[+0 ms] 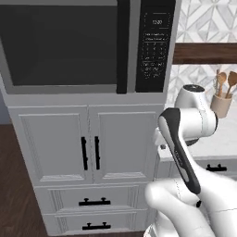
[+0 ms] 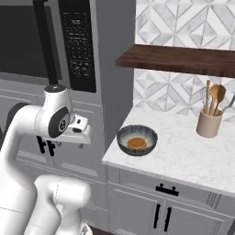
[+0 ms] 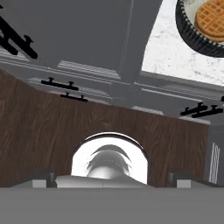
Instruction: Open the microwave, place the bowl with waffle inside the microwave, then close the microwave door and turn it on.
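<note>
Right base view: the gripper [image 3: 112,175], jaws spread wide and empty, hangs low beside the cabinets. Beyond, the bowl [image 2: 137,140] holding the waffle [image 2: 136,142] rests on the counter [image 2: 193,156]. Farthest, the microwave door [image 1: 65,46] is shut; judging by this, every step remains.
</note>
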Robot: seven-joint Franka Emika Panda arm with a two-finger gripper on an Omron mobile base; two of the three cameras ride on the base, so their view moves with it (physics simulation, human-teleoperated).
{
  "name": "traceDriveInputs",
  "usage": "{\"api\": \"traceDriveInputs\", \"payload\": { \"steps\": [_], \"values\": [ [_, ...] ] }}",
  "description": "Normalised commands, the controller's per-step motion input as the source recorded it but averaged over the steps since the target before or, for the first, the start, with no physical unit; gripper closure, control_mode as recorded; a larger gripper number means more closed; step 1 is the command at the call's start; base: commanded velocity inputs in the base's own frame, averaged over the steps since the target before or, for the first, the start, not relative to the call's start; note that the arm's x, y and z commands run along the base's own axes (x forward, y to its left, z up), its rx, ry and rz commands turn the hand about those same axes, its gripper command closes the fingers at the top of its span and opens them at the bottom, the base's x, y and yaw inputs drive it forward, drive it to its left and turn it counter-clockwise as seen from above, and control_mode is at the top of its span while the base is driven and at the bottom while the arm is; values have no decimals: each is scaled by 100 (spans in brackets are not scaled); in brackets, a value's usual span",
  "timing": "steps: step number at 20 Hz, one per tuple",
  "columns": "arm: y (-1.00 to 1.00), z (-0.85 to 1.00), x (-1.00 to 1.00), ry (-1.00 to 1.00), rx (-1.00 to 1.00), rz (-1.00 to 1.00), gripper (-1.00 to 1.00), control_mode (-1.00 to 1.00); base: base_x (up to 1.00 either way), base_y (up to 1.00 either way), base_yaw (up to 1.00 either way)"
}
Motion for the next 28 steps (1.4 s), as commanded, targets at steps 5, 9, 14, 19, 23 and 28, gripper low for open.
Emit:
{"api": "traceDriveInputs", "payload": {
  "steps": [5,9,14,19,23,28],
  "values": [
    [0,0,0,0,0,0,-100,100,-4,-2,32],
    [0,2,-3,-4,0,10,-100,-100,-1,0,6],
    [0,34,0,-23,5,1,-100,-100,0,0,0],
    [0,47,0,-48,8,-3,-100,-100,0,0,0],
    [0,51,0,-54,8,-9,-100,-100,0,0,0],
    [3,55,-1,-57,5,-15,-100,-100,0,0,0]
  ]
}}
